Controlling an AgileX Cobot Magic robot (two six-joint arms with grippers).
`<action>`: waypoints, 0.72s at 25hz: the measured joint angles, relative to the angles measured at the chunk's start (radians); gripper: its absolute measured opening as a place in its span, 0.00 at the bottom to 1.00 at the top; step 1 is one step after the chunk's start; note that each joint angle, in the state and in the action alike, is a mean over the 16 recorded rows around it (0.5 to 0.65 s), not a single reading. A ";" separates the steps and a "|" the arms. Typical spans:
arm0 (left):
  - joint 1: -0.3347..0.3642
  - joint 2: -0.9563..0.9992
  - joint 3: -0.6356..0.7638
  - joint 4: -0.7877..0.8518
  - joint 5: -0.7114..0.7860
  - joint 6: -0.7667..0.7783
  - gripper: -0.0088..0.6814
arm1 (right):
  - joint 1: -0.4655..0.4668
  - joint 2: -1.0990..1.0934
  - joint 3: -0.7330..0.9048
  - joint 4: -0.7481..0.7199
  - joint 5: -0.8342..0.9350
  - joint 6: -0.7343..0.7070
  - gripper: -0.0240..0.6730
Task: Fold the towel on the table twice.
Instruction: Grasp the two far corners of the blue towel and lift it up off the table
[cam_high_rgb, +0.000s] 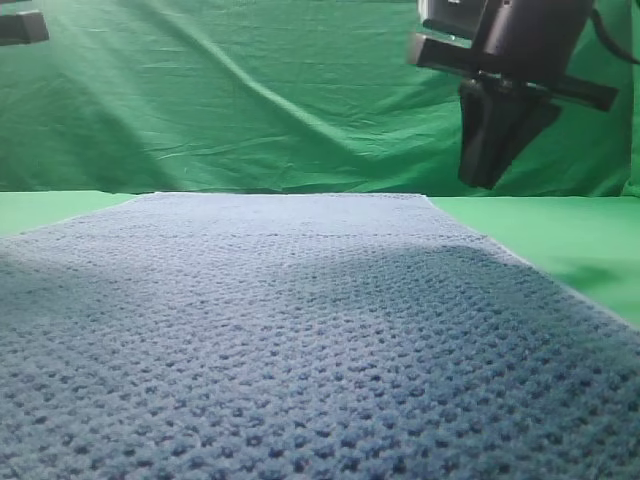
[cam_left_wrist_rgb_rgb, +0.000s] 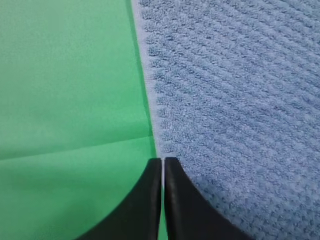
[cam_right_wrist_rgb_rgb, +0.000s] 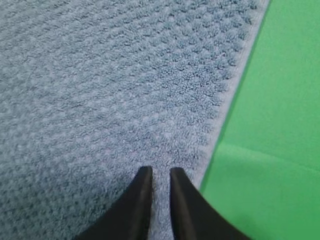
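Blue-grey towel (cam_high_rgb: 300, 340) lies flat on the green table (cam_high_rgb: 560, 240). Left claw (cam_left_wrist_rgb_rgb: 163, 167) pressed together over its hem, right claw (cam_right_wrist_rgb_rgb: 161, 175) slightly spread, empty — either could slip off the thin edge.

place: looks like a green-screen studio/lab | clue: wrinkled green backdrop cloth (cam_high_rgb: 250, 100) across the top | clue: smooth bright green table (cam_high_rgb: 560, 235) at right
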 joint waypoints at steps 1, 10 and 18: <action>0.000 0.013 -0.005 -0.006 -0.002 0.002 0.22 | 0.000 0.010 -0.003 0.000 -0.005 0.000 0.46; 0.000 0.082 -0.021 -0.062 -0.035 0.004 0.73 | 0.000 0.051 -0.010 -0.002 -0.064 0.001 0.91; 0.000 0.131 -0.023 -0.081 -0.077 0.003 0.94 | 0.000 0.082 -0.012 -0.003 -0.112 0.001 0.96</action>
